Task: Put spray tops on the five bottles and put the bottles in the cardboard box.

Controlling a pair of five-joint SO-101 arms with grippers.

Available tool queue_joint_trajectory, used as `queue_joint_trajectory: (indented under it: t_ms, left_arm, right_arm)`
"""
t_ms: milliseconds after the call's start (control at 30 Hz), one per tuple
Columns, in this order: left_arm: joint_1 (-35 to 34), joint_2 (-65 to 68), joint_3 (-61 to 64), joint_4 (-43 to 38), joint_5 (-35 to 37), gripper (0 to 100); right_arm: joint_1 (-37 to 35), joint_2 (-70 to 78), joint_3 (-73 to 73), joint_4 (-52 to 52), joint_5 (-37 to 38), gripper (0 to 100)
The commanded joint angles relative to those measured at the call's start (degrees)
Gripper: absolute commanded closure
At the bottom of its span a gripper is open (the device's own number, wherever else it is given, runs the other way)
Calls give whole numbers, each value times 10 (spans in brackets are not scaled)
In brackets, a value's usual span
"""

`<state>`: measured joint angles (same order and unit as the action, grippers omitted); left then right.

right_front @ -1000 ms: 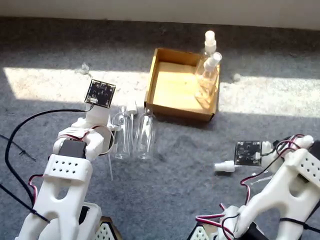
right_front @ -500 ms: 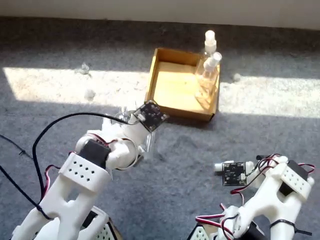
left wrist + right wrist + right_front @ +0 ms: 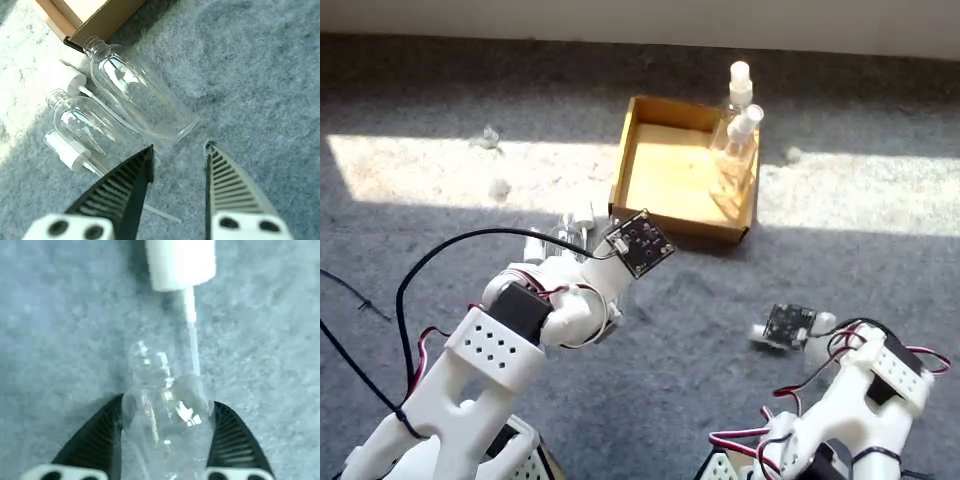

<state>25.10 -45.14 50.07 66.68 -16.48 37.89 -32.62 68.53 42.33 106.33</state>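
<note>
My left gripper is open just above the carpet, its tips near the base of a clear uncapped bottle that lies on its side. A second uncapped bottle lies beside it, with two white spray tops next to them. My right gripper is shut on another clear bottle lying on the carpet, its open neck pointing at a white spray top. The cardboard box holds two capped bottles at its right wall.
Grey carpet covers the whole work area, with a sunlit band across the box. Small bits of debris lie left of the box. The left arm stretches toward the box's near corner. A black cable loops at the left.
The left arm has swung right, from beside the lying bottles toward the box's near corner. The right arm has dropped low over the bottle near the loose spray top.
</note>
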Motion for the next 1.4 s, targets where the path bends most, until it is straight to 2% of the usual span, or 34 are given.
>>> queue_joint_trajectory:
  t_ms: [0,133,267,400,467,633,833,900,967,1100,1200,1267,1367]
  left_arm:
    - [1,1,-25,4,-2,836]
    - [-39,-2,7,-1,-2,836]
    - [-99,0,37,-25,-3,836]
    - [-116,0,55,-55,-4,836]
    - [-116,-1,53,-54,-5,836]
    - [-110,2,33,-54,-4,834]
    - [-37,2,23,-54,25,835]
    - [-29,1,24,-54,31,836]
    - [-54,-2,27,-54,31,836]
    - [-189,-3,27,-56,32,836]
    - [-262,0,31,-58,31,836]
    - [-277,0,56,-65,30,835]
    - [-276,-2,94,-117,30,835]
  right_arm:
    - [-51,-6,-1,-75,-213,901]
    - [-97,-7,-19,-134,-384,901]
    - [-140,-7,-117,-37,-487,901]
    - [-156,-5,-242,110,-511,902]
    - [-145,-5,-292,147,-528,920]
    - [-87,0,-321,174,-548,964]
    - [-106,0,-324,175,-548,964]
    - [-140,0,-326,178,-549,964]
    - [-200,0,-327,217,-556,965]
    - [-374,1,-325,265,-643,965]
    - [-481,14,-323,264,-665,965]
    - [-540,48,-326,264,-666,965]
    - [-597,129,-329,264,-667,964]
